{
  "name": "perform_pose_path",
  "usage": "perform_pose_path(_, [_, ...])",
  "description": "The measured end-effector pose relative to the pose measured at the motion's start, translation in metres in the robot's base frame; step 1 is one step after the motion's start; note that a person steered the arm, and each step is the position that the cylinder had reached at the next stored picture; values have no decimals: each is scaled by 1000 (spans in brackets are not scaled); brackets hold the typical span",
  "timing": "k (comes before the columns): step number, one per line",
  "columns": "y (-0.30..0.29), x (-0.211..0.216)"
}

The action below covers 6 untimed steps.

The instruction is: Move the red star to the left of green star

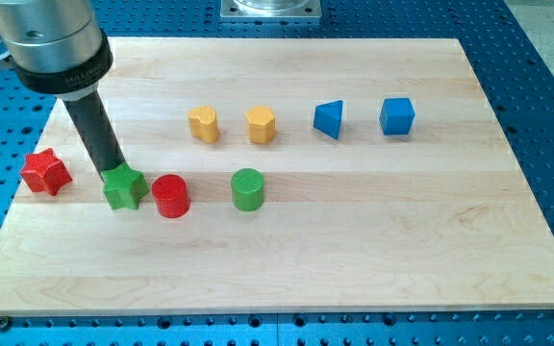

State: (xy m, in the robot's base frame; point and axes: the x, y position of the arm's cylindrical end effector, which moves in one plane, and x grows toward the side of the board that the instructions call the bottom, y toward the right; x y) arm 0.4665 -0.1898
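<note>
Red star (46,172) already left of green star (123,187); my tip (116,171), no gripper fitted, touches green star's far-left edge. Next: retreat without nudging.

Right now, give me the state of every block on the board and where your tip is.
red star: far view's left, already left of the green star, apart from it
green star: next to the red cylinder
red cylinder: upright
green cylinder: upright, alone
two yellow blocks: side by side
two blue blocks: top right
my tip: at the green star's top edge
</note>
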Motion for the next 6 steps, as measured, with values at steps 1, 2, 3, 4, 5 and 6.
perform_pose_path(1, [0,15])
perform_pose_path(2, [0,29])
perform_pose_path(3, [-5,-3])
perform_pose_path(4, [-32,-34])
perform_pose_path(5, [-82,-35])
perform_pose_path(6, [-92,-2])
